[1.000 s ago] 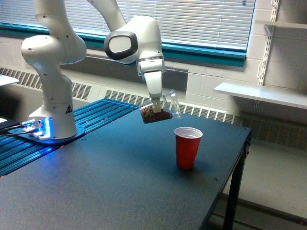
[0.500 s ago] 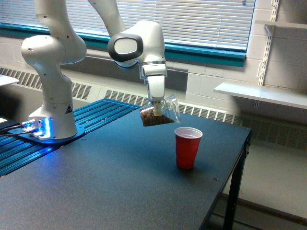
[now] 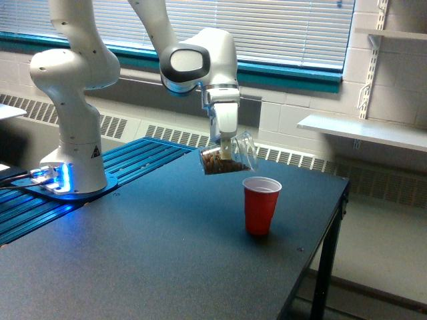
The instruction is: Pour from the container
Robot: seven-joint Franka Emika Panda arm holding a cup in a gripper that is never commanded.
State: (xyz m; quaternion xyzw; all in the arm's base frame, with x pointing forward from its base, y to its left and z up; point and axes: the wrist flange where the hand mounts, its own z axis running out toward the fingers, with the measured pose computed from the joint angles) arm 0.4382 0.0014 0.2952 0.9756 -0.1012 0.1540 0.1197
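In the exterior view the container [image 3: 229, 156] is a clear cup with brown bits lying in its lower side. It hangs tilted, mouth turned toward the exterior view's right, above the dark table [image 3: 147, 253]. My gripper [image 3: 225, 149] is shut on it from behind. A red cup [image 3: 261, 205] stands upright on the table, below and to the right of the container's mouth, apart from it. I see nothing falling from the container.
The arm's white base [image 3: 72, 167] stands on a blue slatted platform [image 3: 127, 163] at the exterior view's left. The table's edge [image 3: 333, 220] drops off close to the red cup's right. A wall shelf [image 3: 363, 130] juts out at the back right.
The gripper and the tilted container have shifted toward the exterior view's right, closer to the red cup. The red cup has not moved.
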